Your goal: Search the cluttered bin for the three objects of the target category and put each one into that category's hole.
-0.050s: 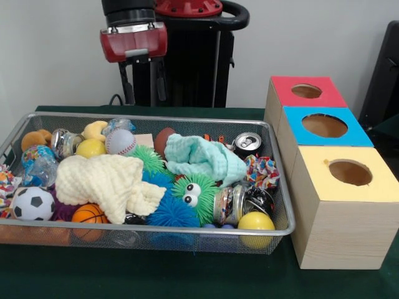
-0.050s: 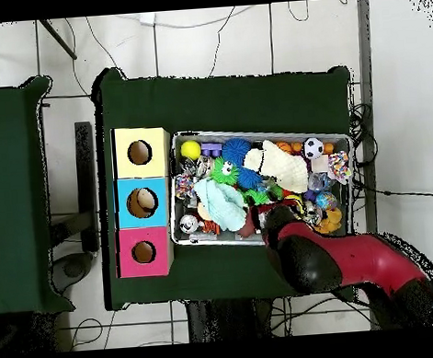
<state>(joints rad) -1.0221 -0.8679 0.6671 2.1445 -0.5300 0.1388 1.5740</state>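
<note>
A wire mesh bin (image 1: 149, 117) (image 2: 254, 131) holds a heap of toys, cloths and cans. Its balls include a soccer ball (image 1: 33, 204) (image 2: 314, 147), a basketball (image 1: 88, 214), a baseball (image 1: 120, 141) and a yellow ball (image 1: 255, 221) (image 2: 190, 149). An upright can (image 1: 248, 143) stands at the back, and a crushed can (image 1: 228, 204) lies near the front. Three wooden boxes with round holes stand beside the bin: red (image 1: 324, 93) (image 2: 161, 255), blue (image 1: 352, 132) (image 2: 125, 204) and yellow (image 1: 380, 184) (image 2: 153, 135). My gripper (image 1: 143, 93) hangs open and empty above the bin's back rim.
A cream cloth (image 1: 106, 180) (image 2: 284, 166) and a mint cloth (image 1: 202, 157) (image 2: 224, 202) cover part of the heap. Green and blue fuzzy toys (image 1: 187, 199) lie between them. In the overhead view the red arm (image 2: 355, 264) hides part of the bin's near edge.
</note>
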